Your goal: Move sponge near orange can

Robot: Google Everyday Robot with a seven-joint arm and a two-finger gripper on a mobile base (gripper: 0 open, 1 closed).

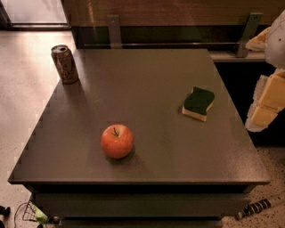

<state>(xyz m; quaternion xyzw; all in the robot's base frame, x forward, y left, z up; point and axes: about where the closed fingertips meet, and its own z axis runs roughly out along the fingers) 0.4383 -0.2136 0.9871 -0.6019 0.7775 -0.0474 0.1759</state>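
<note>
TABLETOP SCENE: A dark grey table (147,80) is seen from above w/ 3 items set on it. The sponge (198,103), green scouring side up over a pale yellow base, is laid flat on the right half of the tabletop, nearer the right edge than the centre. The orange can (65,64) is stood upright at the far-left corner, w/ its silver top rim and opening shown. A brownish-orange mottled print is wrapped round the can's body, but no brand or wording on it can be read. The 2 are well apart, w/ most of the tabletop's width between them. An apple (117,141), red-orange w/ a short stem, is placed toward the front, left of centre, apart from both. The robot's gripper (266,107), yellowish & white, is held off the table's right edge, near the sponge but not touching it. It is fully open. Behind the table, 2 metal brackets (114,29) are fixed against a wood-panelled wall (156,11). A black-&-white striped rod (259,207) is seen on the speckled floor (26,89) at bottom right.
</note>
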